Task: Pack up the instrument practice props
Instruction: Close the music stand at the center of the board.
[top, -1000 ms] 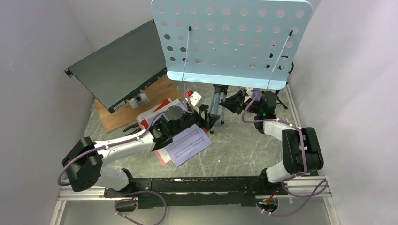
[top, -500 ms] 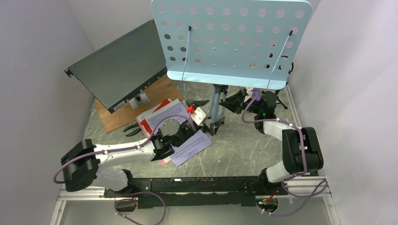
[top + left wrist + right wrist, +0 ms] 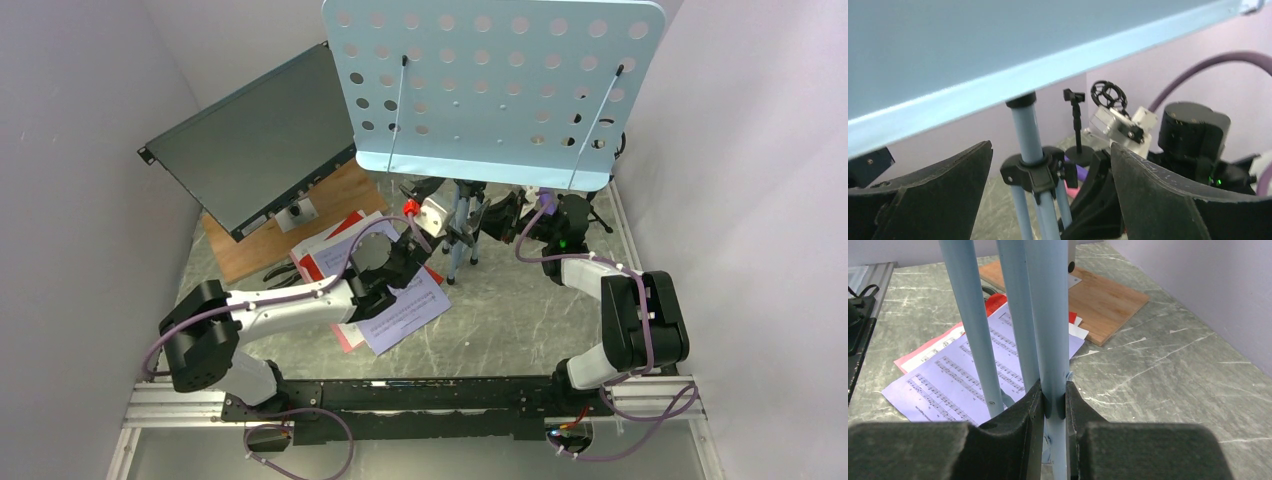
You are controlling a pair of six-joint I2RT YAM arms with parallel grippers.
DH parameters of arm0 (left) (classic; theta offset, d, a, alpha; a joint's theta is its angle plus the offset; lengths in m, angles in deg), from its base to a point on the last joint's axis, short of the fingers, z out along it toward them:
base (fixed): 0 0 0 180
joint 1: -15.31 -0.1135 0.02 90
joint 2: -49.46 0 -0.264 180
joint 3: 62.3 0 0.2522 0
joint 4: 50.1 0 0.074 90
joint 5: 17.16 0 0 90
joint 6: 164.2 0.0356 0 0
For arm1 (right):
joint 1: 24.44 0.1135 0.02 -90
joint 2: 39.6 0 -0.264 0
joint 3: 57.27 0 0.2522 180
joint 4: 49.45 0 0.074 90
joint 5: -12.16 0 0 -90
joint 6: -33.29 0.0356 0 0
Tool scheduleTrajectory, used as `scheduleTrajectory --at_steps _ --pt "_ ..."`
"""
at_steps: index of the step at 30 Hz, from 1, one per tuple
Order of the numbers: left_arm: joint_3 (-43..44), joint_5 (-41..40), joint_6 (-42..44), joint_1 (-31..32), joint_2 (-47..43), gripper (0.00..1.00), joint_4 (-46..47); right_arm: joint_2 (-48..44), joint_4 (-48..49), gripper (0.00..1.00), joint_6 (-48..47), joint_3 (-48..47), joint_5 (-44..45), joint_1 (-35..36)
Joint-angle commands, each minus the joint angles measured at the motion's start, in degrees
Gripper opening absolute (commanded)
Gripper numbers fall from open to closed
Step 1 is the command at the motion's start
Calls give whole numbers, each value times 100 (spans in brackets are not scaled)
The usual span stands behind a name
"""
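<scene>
Top view: music rack [image 3: 495, 90] stands upright at the back of the tabletop [image 3: 520, 310], with its tripod legs [image 3: 458, 235] under it. Left hand [image 3: 438, 212] is at the tripod from the left and right hand [image 3: 503, 214] from the right. Looks like a two-arm brace so the stand can't tip while it's folded. Sheet-music pages [image 3: 405, 308] lie loose under the left arm, not yet packed. Dark flat metal box [image 3: 255, 150], wooden board [image 3: 245, 255] and pliers [image 3: 280, 272] at back left aren't part of the job.

Left wrist: left hand [image 3: 1049, 160] is spread wide and holds nothing. Its fingers [image 3: 948, 190] sit either side of the centre pole [image 3: 1024, 127], around the black collar [image 3: 1030, 172]. It's lined up for a grab but not touching. A small black mic support [image 3: 1077, 122] stands behind, near the right arm.

Right wrist: right hand [image 3: 1054, 407] is clamped on one light-blue leg [image 3: 1053, 330], well above the tabletop. My read is that it anchors the base. The sheet-music pages [image 3: 963, 375] lie flat behind the legs.
</scene>
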Motion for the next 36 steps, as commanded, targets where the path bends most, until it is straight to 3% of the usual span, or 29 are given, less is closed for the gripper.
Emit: scheduleTrajectory --at_steps 1,7,18,30,36 --pt "376 -385 72 -60 260 91 722 58 -123 0 79 -115 56 -61" --pt "731 -645 -24 -114 652 78 903 53 -124 0 77 -119 53 -60" --pt "1216 -1113 -223 -225 1142 65 1050 32 -114 0 70 -125 57 -68" --pt "1406 -1062 -235 -256 1337 48 1036 1 -111 0 70 -122 63 -61" --pt "1456 -1078 -288 -258 1444 46 1030 -19 -79 0 91 -116 103 -68"
